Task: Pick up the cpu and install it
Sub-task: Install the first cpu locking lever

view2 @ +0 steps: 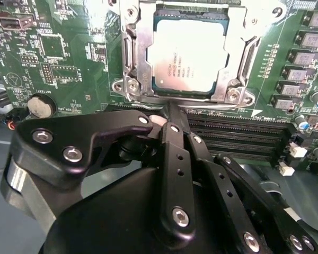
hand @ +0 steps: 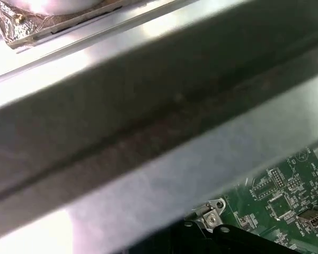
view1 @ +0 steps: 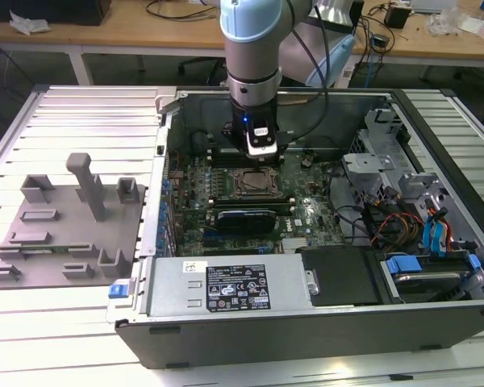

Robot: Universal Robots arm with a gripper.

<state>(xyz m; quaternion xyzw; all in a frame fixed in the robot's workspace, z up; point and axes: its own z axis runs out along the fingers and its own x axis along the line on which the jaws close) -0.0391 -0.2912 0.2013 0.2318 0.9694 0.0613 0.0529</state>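
Observation:
The cpu (view2: 190, 55), a flat square chip with a pale silver top, lies inside the metal-framed socket (view2: 135, 58) on the green motherboard (view2: 69, 58). In the exterior view the socket (view1: 256, 184) sits mid-board inside the open computer case. My gripper (view2: 172, 110) hangs just beside the socket's edge, its black fingers (view2: 169, 159) drawn together with nothing between them. In the exterior view the gripper (view1: 262, 151) is low over the board, just behind the socket. The first wrist view looks along a metal case wall (hand: 148, 121) to a corner of the motherboard (hand: 286, 196).
A grey plastic plate with upright pegs (view1: 64, 226) lies on the slatted table at the exterior view's left. The power supply (view1: 226, 286) spans the case front. Drive bays and cables (view1: 419, 234) fill the exterior view's right. Memory slots (view2: 233, 132) run next to the socket.

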